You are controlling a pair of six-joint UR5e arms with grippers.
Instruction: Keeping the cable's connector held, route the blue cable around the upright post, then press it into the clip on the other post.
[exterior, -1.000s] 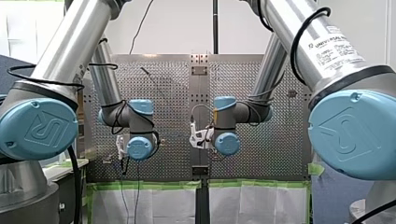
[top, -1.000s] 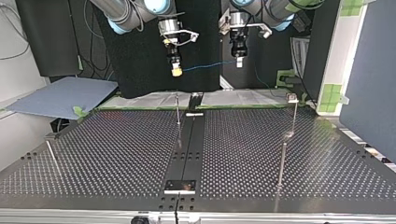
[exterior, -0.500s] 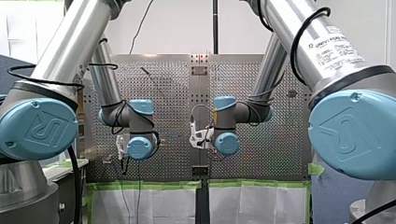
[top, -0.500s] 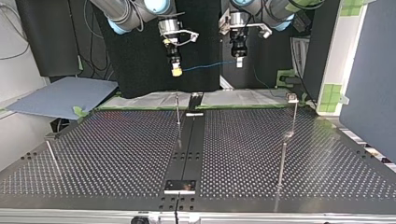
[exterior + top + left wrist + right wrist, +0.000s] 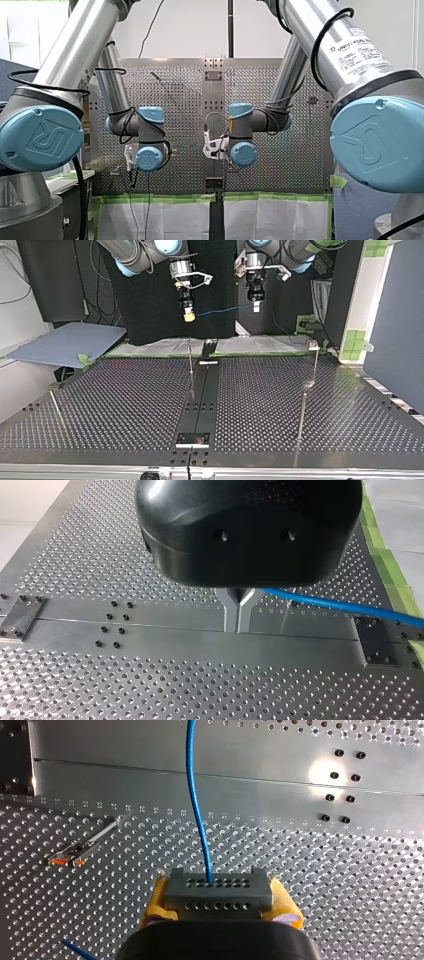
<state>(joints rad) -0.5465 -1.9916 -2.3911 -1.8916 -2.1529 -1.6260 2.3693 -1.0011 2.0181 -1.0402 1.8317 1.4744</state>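
Observation:
Both grippers hang high over the table's far edge in the top view. My right gripper (image 5: 188,316) has yellow pads (image 5: 155,902) shut on a grey connector block (image 5: 217,892). The blue cable (image 5: 197,805) leaves that block and runs nearly level (image 5: 225,310) across to my left gripper (image 5: 256,306). Its metal fingers (image 5: 239,612) are pressed together, and the cable (image 5: 340,606) leads away from their base to one side. A thin upright post (image 5: 190,357) stands near the table's middle, below the cable. A post with a clip on top (image 5: 314,346) stands at the top view's right.
A dark centre rail (image 5: 202,395) crosses the perforated table. Another upright post (image 5: 302,410) stands nearer the camera at the top view's right, and a leaning rod (image 5: 55,407) at its left. A small fixture with orange marks (image 5: 80,851) lies below my right gripper.

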